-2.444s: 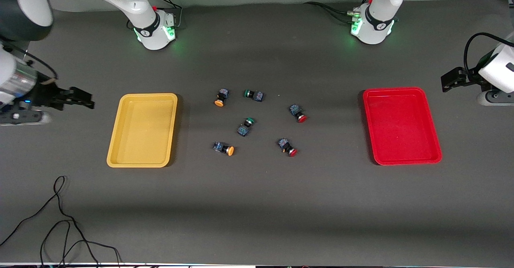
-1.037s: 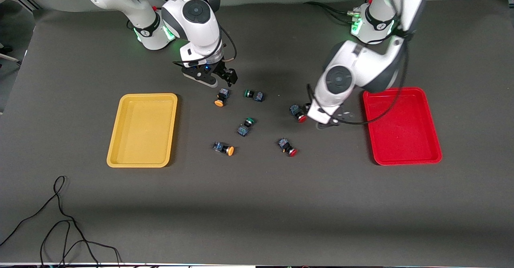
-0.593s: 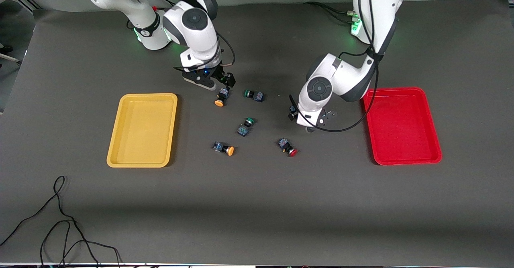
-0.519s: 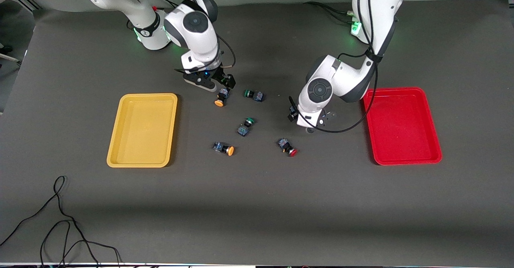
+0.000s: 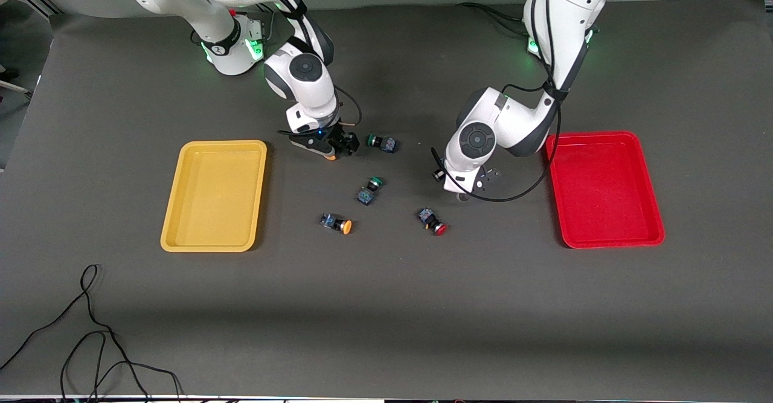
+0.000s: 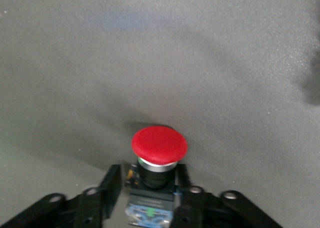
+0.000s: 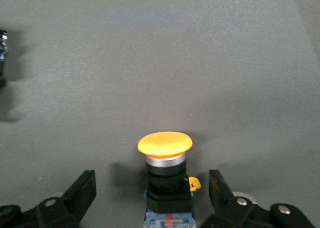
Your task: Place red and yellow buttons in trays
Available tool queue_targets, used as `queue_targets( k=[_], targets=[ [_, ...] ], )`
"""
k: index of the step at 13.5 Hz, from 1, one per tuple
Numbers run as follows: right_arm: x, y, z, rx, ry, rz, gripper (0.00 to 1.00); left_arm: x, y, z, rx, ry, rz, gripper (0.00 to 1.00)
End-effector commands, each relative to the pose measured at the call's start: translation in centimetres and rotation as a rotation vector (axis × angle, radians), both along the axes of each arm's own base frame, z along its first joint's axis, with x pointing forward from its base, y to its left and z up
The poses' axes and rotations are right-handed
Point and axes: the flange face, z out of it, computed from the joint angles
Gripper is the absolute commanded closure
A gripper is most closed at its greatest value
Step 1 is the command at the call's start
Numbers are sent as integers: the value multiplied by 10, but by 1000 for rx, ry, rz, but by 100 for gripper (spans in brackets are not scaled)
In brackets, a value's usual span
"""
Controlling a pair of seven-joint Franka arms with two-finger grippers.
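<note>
My left gripper [image 5: 452,178] is down on the table beside the red tray [image 5: 604,188]. In the left wrist view its fingers [image 6: 112,185] are closing on the dark body of a red button [image 6: 159,145], which still rests on the table; my left gripper [image 6: 148,188] hides it in the front view. My right gripper [image 5: 332,148] is low over a yellow button [image 5: 330,156] near the yellow tray [image 5: 214,194]. In the right wrist view that gripper [image 7: 152,193] is open, with the yellow button [image 7: 165,144] between its wide-apart fingers. Both trays hold nothing.
A second yellow button [image 5: 338,225] and a second red button [image 5: 432,220] lie nearer the front camera. Two green-capped buttons [image 5: 381,143] [image 5: 369,190] lie between the trays. A black cable [image 5: 90,330] lies near the front edge at the right arm's end.
Both arms came in from the table ends and lowered. My right gripper moved down around the yellow button. My left gripper settled over the red button and its fingers began closing on it.
</note>
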Motion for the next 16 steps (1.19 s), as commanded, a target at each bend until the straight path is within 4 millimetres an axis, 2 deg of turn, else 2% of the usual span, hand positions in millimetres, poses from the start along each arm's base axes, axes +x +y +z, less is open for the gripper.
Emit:
queue_targets(
  k=[1,2,3,5,6,7,9,10,11,12,14,15,16],
  targets=[
    [4,3,5,2,-21,11,38,3,-8,6,-2,-4,49,100],
    [5,2,6,1,-20,9,67,8,-10,17,-1,-8,69,100],
    [6,2,6,0,-20,12,83,11,-12,34,5,0,64,100],
    [8,1,7,-1,-20,18,85,24,-3,75,44,55,30,100],
    [10,0,9,0,-23,26,86,33,8,97,69,81,1,100],
    [13,0,14,5,-30,32,86,39,22,117,96,86,-49,100],
    [22,0,34,-12,-22,35,86,47,65,151,110,107,-162,100],
    [28,5,52,-24,-14,51,86,51,89,159,116,127,-220,100],
    [32,8,74,-43,2,70,86,59,123,167,128,138,-261,100],
    [38,12,102,-59,14,112,86,63,159,167,112,153,-288,100],
    [59,16,164,-82,39,197,86,72,235,153,41,180,-363,100],
    [74,17,195,-100,58,239,86,74,263,143,30,184,-386,100],
    [83,21,223,-119,83,288,86,71,283,131,48,181,-419,100]
  ],
)
